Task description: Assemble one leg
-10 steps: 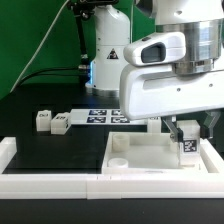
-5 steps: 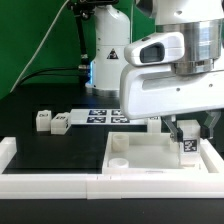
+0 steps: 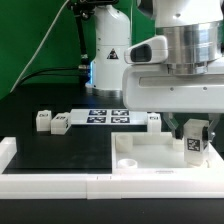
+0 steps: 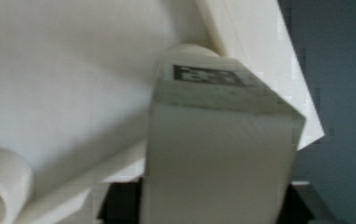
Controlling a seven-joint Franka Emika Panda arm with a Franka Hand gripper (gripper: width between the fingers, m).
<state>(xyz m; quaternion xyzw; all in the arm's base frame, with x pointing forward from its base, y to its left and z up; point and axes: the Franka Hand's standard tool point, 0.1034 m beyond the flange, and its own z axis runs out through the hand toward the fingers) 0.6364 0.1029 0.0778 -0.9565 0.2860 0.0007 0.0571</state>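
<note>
Insertion of one leg (image 3: 193,145) into the large white panel (image 3: 145,158) is, by my reading, the step in hand. The gripper (image 3: 194,128) is clamping that leg between its two fingers, and the leg is standing upright with its tag facing the camera, at the panel's front corner on the exterior view's right. In the wrist view the leg (image 4: 210,130) is filling the middle of the picture with its tag near its far end, and the panel's edge is running right behind it, so the leg is lying against or just beside that corner. Whether its lower end is already sitting in a corner hole I cannot tell, since the leg itself is hiding the spot. A round hole (image 3: 127,159) is showing open at the panel's nearer corner, toward the exterior view's left. Three more legs are lying loose on the black table (image 3: 60,155): two (image 3: 42,120) (image 3: 60,124) side by side at the exterior view's left and one (image 3: 153,120) just beyond the marker board (image 3: 105,116). The next move is likely the fingers letting go, leaving the leg standing where it is.
</note>
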